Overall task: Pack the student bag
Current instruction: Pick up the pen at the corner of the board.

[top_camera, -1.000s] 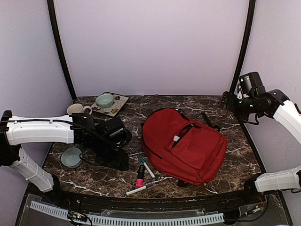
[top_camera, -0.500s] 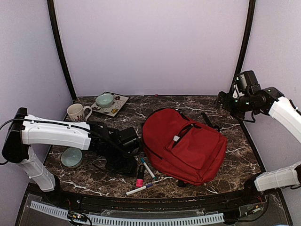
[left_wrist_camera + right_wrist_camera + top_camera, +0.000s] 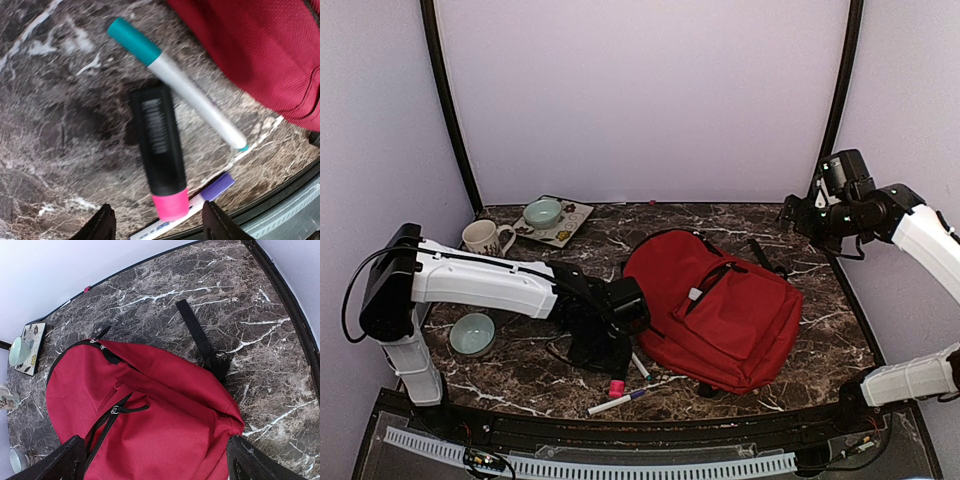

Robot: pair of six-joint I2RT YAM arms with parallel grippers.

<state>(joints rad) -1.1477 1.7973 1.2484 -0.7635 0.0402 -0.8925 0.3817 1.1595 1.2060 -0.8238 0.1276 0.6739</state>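
Note:
The student bag (image 3: 715, 305) is a red backpack lying flat at mid-table, front pocket zip partly open, also seen in the right wrist view (image 3: 150, 410). Left of it lie a black highlighter with a pink cap (image 3: 159, 150), a white marker with a teal cap (image 3: 185, 85) and a purple-capped pen (image 3: 200, 202). My left gripper (image 3: 608, 348) hovers open just above them, and the highlighter's pink end sits between its fingers (image 3: 102, 225) without touching them. My right gripper (image 3: 797, 214) hangs open high over the bag's far right side, holding nothing.
A mug (image 3: 483, 237) and a patterned tray (image 3: 570, 228) with a pale green bowl (image 3: 542, 212) stand at the back left. Another green bowl (image 3: 472, 333) sits at the near left. A black strap (image 3: 197, 335) trails behind the bag. The table's front rim (image 3: 295, 200) is close to the pens.
My left arm has swung right, from beside the near bowl to over the pens, and its jaws have narrowed somewhat. The right gripper has shifted slightly left.

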